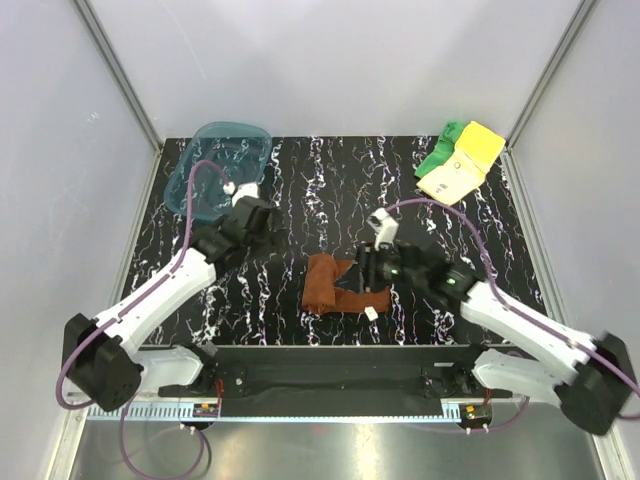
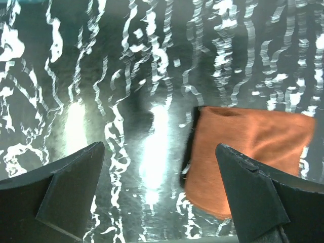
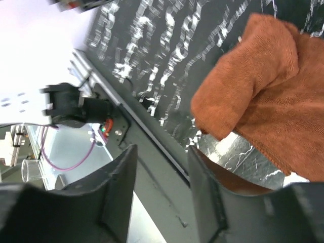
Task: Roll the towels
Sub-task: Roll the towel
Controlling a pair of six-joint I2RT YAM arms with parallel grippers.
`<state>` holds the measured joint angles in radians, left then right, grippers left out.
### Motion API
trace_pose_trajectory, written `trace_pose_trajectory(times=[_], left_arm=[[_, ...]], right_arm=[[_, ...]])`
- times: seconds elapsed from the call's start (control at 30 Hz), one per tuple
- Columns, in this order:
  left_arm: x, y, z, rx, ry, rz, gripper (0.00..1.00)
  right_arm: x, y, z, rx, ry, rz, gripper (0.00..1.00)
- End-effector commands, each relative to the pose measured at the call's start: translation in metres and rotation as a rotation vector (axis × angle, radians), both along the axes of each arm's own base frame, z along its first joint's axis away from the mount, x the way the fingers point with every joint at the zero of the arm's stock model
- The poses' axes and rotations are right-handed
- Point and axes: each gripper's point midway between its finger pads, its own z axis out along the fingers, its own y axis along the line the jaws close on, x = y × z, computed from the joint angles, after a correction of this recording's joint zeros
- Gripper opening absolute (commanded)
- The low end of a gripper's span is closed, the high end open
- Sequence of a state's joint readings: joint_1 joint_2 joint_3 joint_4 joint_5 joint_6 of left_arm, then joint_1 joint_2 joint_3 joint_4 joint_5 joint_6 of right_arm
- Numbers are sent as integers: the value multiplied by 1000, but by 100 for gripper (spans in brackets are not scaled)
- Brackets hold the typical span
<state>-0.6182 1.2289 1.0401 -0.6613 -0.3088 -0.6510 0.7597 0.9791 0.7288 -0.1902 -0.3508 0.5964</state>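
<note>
The rust-brown towel (image 1: 328, 285) lies partly folded on the black marbled table (image 1: 300, 180), near the front middle. It also shows in the left wrist view (image 2: 248, 152) and the right wrist view (image 3: 273, 91). My right gripper (image 1: 368, 283) hovers over the towel's right edge, jaws half open with nothing between them (image 3: 162, 169). My left gripper (image 1: 258, 222) is open and empty (image 2: 159, 152), to the left of the towel and apart from it. The bright green towel (image 1: 438, 152) and the pale yellow towel (image 1: 462, 165) lie stacked at the far right corner.
A translucent teal plastic tray (image 1: 215, 165) stands at the far left corner, just behind my left gripper. Grey walls enclose the table on three sides. The arms' black base rail (image 1: 330, 365) runs along the near edge.
</note>
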Motion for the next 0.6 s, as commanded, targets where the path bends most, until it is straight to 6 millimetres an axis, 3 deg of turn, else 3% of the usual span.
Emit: trace_pose_trajectory(times=[0.0,0.03,0.1,0.13,0.17,0.27,0.4,0.57], left_arm=[[-1,-1,-24,-108,45,-43,98],[-4,-1,-35,-128,57,-49,97],[-8,-1,-47,-159,81,-59,97],[-10,0,-57,-165,89,-61,96],[-10,-2,-60,-172,92,-68,96],[-11,-6,-76,-179,124,-72,96],[-13,-13,-99,-182,189,-83,94],[-11,-22,-119,-208,226,-94,93]], right_arm=[[18,32,19,83,-7,27,50],[27,40,8,63,13,17,49],[37,51,12,64,14,25,44],[41,58,-5,34,54,34,43],[49,66,4,61,37,37,42],[57,82,-10,58,70,69,40],[64,87,-27,30,88,63,40],[68,87,-68,-57,149,43,38]])
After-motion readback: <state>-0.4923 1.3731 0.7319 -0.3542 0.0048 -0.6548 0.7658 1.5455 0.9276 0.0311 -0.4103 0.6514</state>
